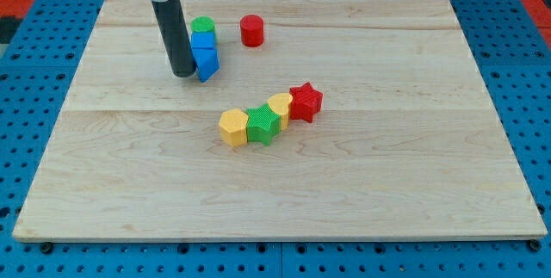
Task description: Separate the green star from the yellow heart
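My tip [183,73] touches the blue block [205,58] near the surface's [413,183] top edge; the end effector shows. Mid-surface, the green star [263,124] touches the yellow heart [280,106].

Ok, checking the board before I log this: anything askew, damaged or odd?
Nothing is damaged or spilled. The green star is still wedged in a tight row between the yellow hexagon and yellow heart, red star at the end. My tip sits far off, beside the blue blocks.

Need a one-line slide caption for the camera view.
My tip rests beside the blue blocks, far from the green star still touching the yellow heart mid-board.
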